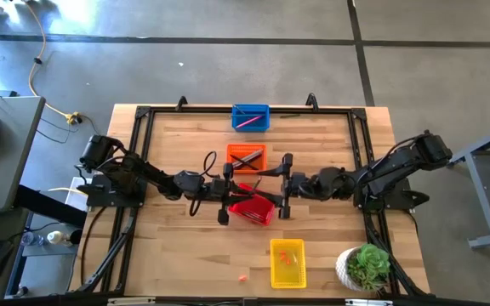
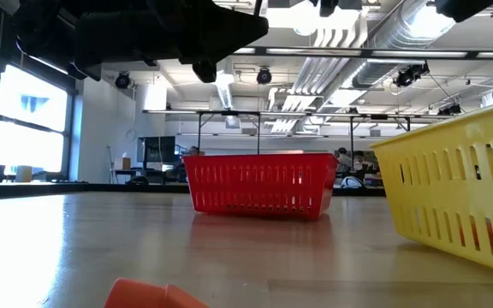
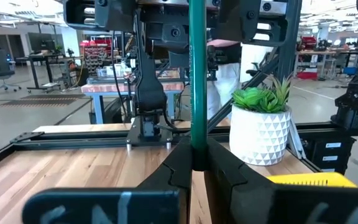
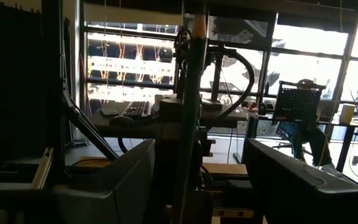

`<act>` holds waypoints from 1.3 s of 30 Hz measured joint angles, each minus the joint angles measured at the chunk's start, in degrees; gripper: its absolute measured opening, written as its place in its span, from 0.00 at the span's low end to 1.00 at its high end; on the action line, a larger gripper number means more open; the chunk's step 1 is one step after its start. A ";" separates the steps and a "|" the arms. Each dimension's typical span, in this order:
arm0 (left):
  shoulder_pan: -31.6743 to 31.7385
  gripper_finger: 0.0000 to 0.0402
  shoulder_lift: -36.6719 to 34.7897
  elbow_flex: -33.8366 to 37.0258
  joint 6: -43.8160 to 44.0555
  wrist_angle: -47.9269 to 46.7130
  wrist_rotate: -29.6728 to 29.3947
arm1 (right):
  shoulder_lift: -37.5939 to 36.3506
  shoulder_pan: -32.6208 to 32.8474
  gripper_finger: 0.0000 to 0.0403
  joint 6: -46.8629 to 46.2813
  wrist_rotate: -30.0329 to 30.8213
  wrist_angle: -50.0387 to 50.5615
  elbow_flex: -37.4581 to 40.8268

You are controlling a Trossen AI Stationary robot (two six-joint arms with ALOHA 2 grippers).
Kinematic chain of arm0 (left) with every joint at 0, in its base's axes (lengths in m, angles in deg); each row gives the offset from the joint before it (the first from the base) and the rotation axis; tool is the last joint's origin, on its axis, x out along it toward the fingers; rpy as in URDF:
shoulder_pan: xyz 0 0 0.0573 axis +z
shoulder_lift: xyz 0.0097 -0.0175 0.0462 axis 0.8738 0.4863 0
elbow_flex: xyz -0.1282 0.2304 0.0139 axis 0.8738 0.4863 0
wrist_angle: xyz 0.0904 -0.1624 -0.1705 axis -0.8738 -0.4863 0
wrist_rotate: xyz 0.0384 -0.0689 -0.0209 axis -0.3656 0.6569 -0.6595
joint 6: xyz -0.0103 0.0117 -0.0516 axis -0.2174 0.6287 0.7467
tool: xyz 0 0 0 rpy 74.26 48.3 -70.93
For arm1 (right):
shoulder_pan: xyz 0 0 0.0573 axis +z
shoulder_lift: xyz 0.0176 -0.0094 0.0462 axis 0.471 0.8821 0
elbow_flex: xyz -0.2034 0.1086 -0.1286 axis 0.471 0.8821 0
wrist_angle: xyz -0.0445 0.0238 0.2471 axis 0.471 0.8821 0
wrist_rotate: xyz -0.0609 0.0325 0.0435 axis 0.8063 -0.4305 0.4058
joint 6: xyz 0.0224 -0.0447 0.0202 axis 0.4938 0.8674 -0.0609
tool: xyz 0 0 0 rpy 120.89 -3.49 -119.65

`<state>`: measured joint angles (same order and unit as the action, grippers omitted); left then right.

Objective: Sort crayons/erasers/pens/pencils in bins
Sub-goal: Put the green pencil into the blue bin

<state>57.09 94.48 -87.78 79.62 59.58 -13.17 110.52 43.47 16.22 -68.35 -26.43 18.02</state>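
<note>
Both arms meet over the middle of the table, above the red basket [image 1: 252, 206]. The left gripper [image 3: 197, 163] is closed on a green pencil [image 3: 197, 74], which stands upright between its fingers. The right gripper [image 4: 197, 180] has its fingers spread wide, with the pencil between them. The orange basket [image 1: 246, 156] lies just behind, the blue basket [image 1: 250, 117] farther back, the yellow basket [image 1: 287, 263] in front. One eraser [image 1: 243, 277] lies near the yellow basket.
</note>
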 joint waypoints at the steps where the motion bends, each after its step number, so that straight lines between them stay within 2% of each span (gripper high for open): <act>1: 0.00 0.02 0.00 0.00 0.00 0.00 0.02 | 0.00 0.00 0.59 0.00 -0.32 -0.13 0.10; 9: 0.00 0.02 0.00 0.00 0.44 0.00 0.00 | 0.00 -0.58 0.39 -1.47 -3.88 -0.45 0.18; 20: 0.04 0.02 0.00 0.00 0.48 0.33 -0.15 | 0.00 -2.64 0.38 -3.10 -5.32 -0.40 0.18; 32: 1.02 0.02 0.00 0.00 2.81 0.24 0.02 | 0.02 -2.64 0.15 -1.77 -4.92 -0.42 0.18; 39: 1.22 0.02 0.00 0.00 3.49 0.19 -0.07 | 0.04 -2.64 0.19 -1.79 -2.83 -1.03 0.18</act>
<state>58.31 94.48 -87.78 83.12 59.77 -13.24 110.57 40.83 14.44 -71.18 -27.47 18.20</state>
